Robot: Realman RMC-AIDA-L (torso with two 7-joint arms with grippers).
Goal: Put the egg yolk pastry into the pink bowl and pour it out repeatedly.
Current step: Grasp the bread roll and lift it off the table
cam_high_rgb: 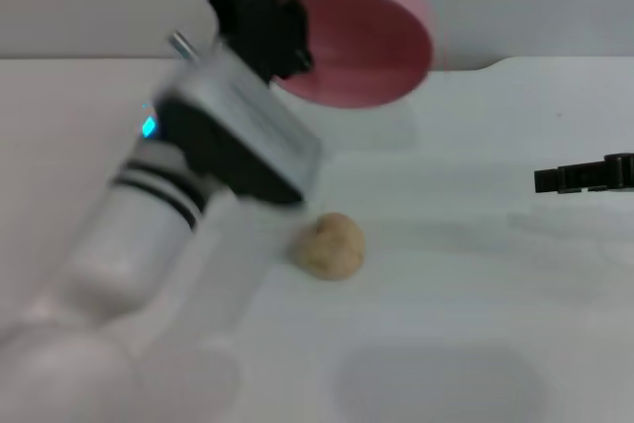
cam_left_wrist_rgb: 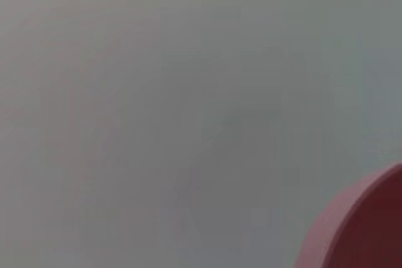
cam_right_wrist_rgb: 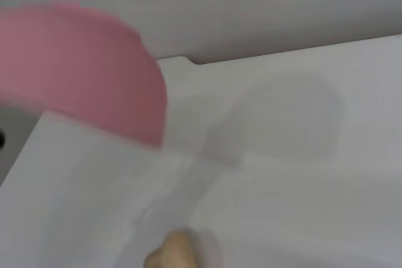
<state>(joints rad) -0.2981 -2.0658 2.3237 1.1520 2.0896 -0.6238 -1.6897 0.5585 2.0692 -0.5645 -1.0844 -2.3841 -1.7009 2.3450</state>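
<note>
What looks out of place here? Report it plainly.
The pink bowl is tipped on its side above the table, mouth facing the camera, held at its rim by the left tool. The egg yolk pastry lies loose on the table, outside it. The right tool is parked at the right edge.

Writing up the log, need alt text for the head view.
The left gripper holds the pink bowl tipped on its side above the white table; the egg yolk pastry lies on the table below. The right gripper sits idle at the right edge.
</note>
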